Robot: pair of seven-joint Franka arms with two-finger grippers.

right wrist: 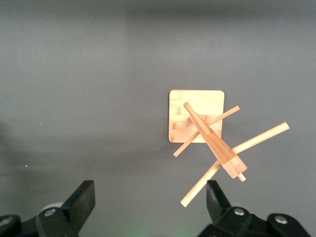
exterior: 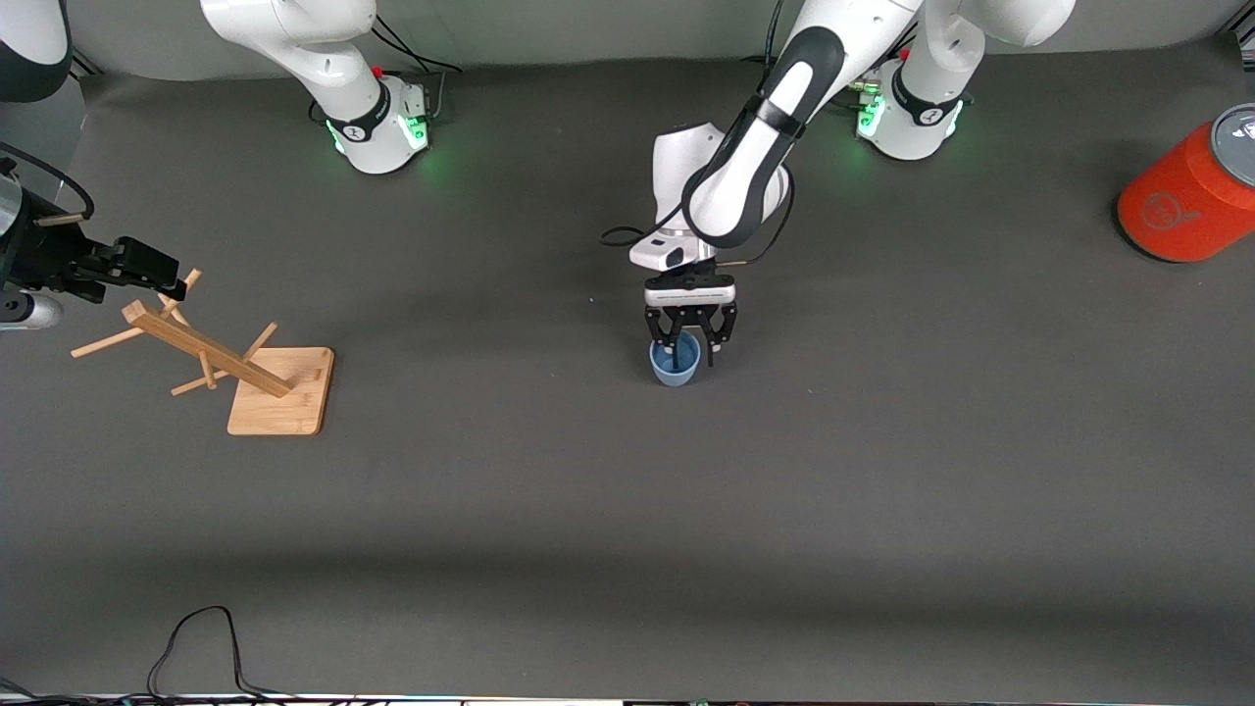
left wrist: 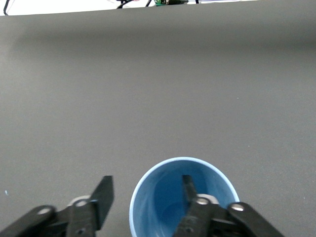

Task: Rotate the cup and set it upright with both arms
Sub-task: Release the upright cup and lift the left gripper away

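Note:
The pale-blue cup stands upright on the dark mat near the table's middle, its mouth facing up. My left gripper hangs tilted over it, open, straddling the rim. In the left wrist view one finger is inside the cup and the other finger is outside its wall, with the left gripper not closed on it. My right gripper waits open and empty over the wooden rack at the right arm's end of the table; it also shows in the right wrist view.
A wooden peg rack on a square base stands at the right arm's end, also in the right wrist view. A large orange cylinder with a grey lid lies at the left arm's end. A black cable loops at the nearest edge.

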